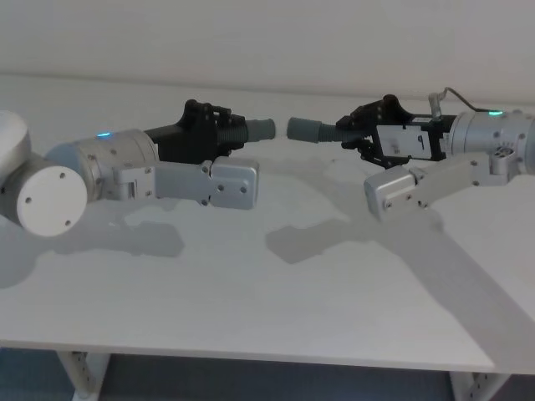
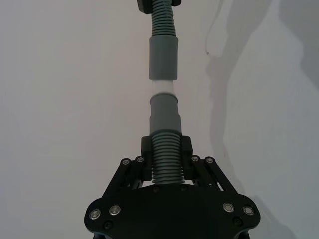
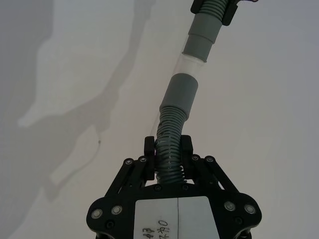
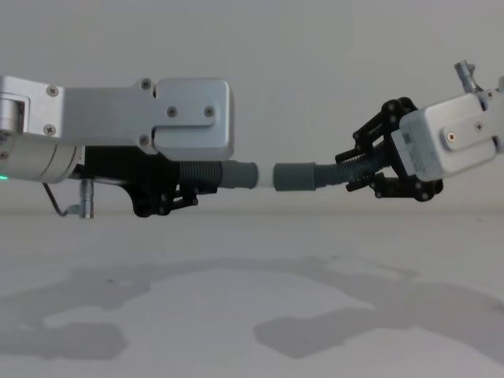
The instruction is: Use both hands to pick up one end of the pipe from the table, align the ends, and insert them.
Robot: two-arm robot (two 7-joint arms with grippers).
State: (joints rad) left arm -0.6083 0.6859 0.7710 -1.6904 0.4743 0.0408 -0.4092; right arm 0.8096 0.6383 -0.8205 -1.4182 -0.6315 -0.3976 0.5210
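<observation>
I'm seeing both pipe pieces up off the table, each pinched in a hand, ends facing across a small gap at mid-scene. L hand is clamping the ribbed part of the short piece; its smooth collar is sticking out toward the R, w/ the white tip showing in the gap. R hand is pinching the ribbed part of the long piece; its wider cuff is pointing L at the collar.

In the chest view the white tip is reaching just to the cuff's mouth; can't tell if it's touching or inside. In the L wrist view the two ends are lining up nearly straight. In the R wrist view the long piece is bending a bit off-axis, so the cuff is meeting the collar at a slight angle.

Both arms are coming in roughly level from opposite sides, hands well above the table, shadows lying underneath. L arm's wrist is showing a small green light; R arm has one too.
</observation>
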